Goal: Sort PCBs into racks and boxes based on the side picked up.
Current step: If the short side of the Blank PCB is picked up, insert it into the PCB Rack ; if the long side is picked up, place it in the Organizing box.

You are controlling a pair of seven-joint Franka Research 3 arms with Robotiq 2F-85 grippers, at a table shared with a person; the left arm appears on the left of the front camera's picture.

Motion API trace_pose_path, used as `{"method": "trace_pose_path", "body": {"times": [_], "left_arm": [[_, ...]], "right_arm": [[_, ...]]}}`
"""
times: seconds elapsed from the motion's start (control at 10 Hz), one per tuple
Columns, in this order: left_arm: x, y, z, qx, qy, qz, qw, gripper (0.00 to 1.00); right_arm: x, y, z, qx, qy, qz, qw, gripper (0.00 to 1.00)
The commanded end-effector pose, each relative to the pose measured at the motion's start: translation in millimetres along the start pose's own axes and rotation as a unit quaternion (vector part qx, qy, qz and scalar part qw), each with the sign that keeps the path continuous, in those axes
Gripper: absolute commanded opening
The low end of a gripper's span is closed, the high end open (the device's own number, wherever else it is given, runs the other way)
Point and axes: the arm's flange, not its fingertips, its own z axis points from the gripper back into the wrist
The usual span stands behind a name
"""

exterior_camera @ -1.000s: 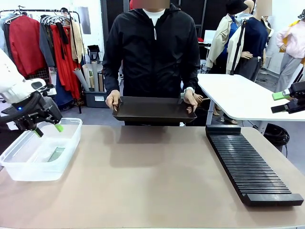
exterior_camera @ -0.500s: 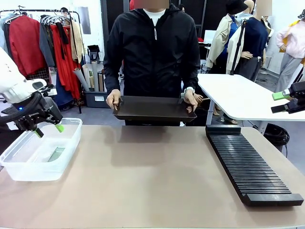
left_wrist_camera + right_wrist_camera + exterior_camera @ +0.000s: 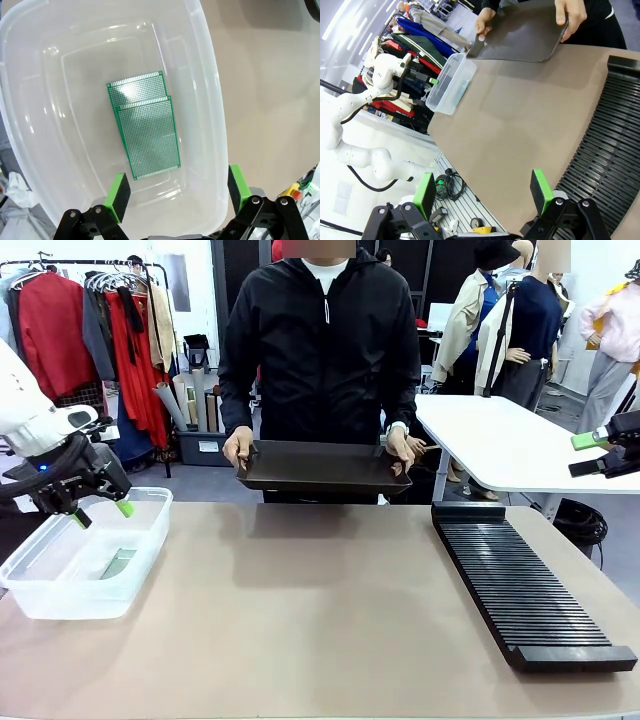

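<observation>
Across the table, nothing has moved since a second ago: the person's hands (image 3: 237, 448) hold the black tray (image 3: 322, 467) at the far edge as before. The left gripper (image 3: 98, 513) hangs spread and empty over the clear box (image 3: 85, 552), where two PCBs (image 3: 145, 125) lie flat, overlapping. The right gripper (image 3: 484, 191), jaws apart and empty, hovers beside the slotted rack (image 3: 522, 582).

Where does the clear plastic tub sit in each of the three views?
Front view: the clear tub stands at the table's left edge, under the open left gripper.
Left wrist view: the tub's wall spreads across the picture's left and middle, two PCBs overlapping inside.
Right wrist view: small, upper left.
Shared landmark: the green PCBs.
</observation>
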Motion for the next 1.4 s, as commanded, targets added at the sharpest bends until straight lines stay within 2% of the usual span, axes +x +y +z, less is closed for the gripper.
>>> {"method": "trace_pose_path", "body": {"times": [0.0,0.1,0.3,0.4,0.6,0.8,1.1,1.3], "left_arm": [[-1,2,1,-0.001,-0.005,-0.006,1.000,1.00],[0,0,0,0.000,0.000,0.000,1.000,1.00],[17,-32,11,-0.082,-0.048,-0.016,0.995,1.00],[24,-35,21,-0.116,-0.059,-0.007,0.991,1.00],[34,-38,44,-0.215,-0.058,0.006,0.975,1.00],[27,-43,57,-0.281,-0.058,-0.020,0.958,1.00],[10,-26,86,-0.341,-0.079,-0.079,0.933,1.00],[-7,-11,97,-0.347,-0.082,-0.104,0.928,1.00]], "right_arm": [[1,2,0,0.000,0.001,-0.001,1.000,1.00],[1,2,0,0.000,0.001,-0.001,1.000,1.00],[1,2,0,0.000,0.001,-0.001,1.000,1.00],[1,2,0,0.000,0.001,-0.001,1.000,1.00],[1,2,0,0.000,0.001,-0.001,1.000,1.00],[1,2,0,0.000,0.001,-0.001,1.000,1.00],[1,2,0,0.000,0.001,-0.001,1.000,1.00],[1,2,0,0.000,0.001,-0.001,1.000,1.00]]}}
